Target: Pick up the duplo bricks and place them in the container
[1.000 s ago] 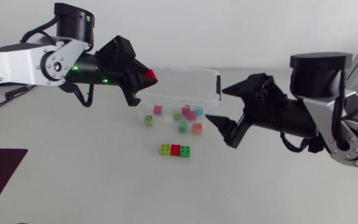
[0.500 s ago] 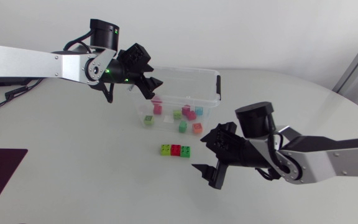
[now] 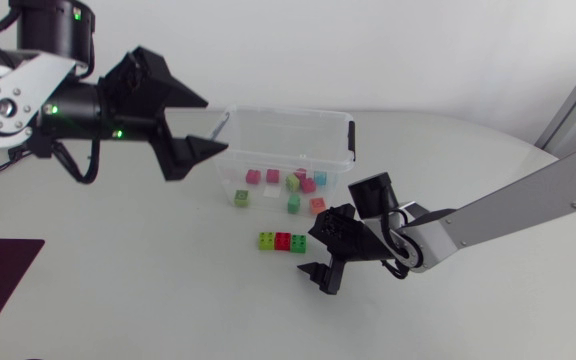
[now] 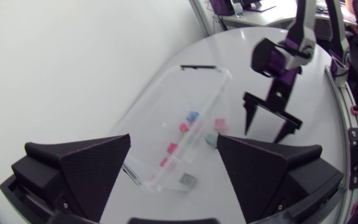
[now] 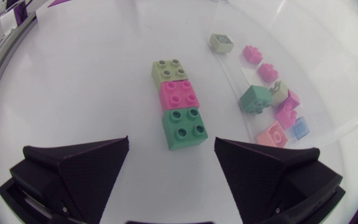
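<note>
Two fingers of the left gripper [image 3: 213, 125] stand wide apart, empty, by the clear container's [image 3: 351, 135] left end. Loose bricks [image 3: 293, 185] lie inside it. Nearer, a row of three bricks [image 3: 282, 241] sits on the table [image 3: 148, 290]. The right gripper [image 3: 308, 252], fingers apart, hangs just right of the row.

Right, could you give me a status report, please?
Left gripper open, empty, by clear plastic container. Right gripper open at lime-red-green duplo brick row. Nothing blocking.
</note>
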